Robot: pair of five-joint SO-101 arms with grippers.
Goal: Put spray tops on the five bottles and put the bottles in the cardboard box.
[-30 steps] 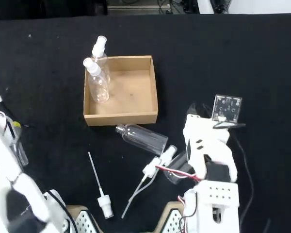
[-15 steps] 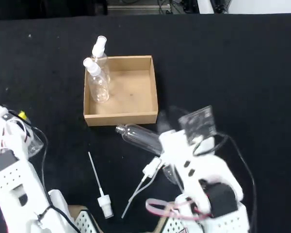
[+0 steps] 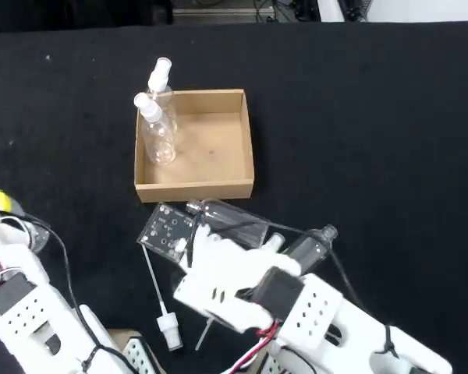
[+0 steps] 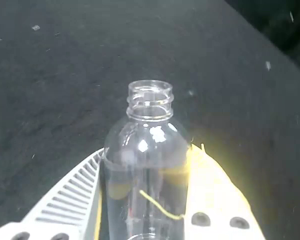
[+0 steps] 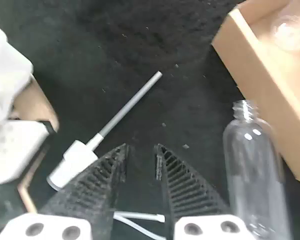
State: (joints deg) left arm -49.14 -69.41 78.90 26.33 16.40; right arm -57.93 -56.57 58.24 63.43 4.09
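Presently found left gripper clamped on an uncapped clear bottle, ribbed fingers pressed to either side of the body, open neck pointing away from the wrist over black cloth. Located that arm at the near left edge of the table in the high view, well apart from the cardboard box.

Found right gripper empty, black toothed fingers parted by a narrow gap, poised well above the cloth. Noted a loose spray top lying just beside one fingertip, dip tube running off toward the box. Noted a thin white tube lying crosswise under the fingers, head hidden. Recorded a second uncapped bottle on its side just beside the box's near wall, neck toward the left arm's side.

Confirmed from the high view: right arm stretched across the near middle of the table, partly covering that lying bottle. Recorded a third clear bottle close against the arm's body, largely hidden, neck apparently bare. Recorded one capped bottle upright inside the box at its far left corner. Recorded another capped bottle at the far wall by the same corner; cannot tell whether inside or outside the box.
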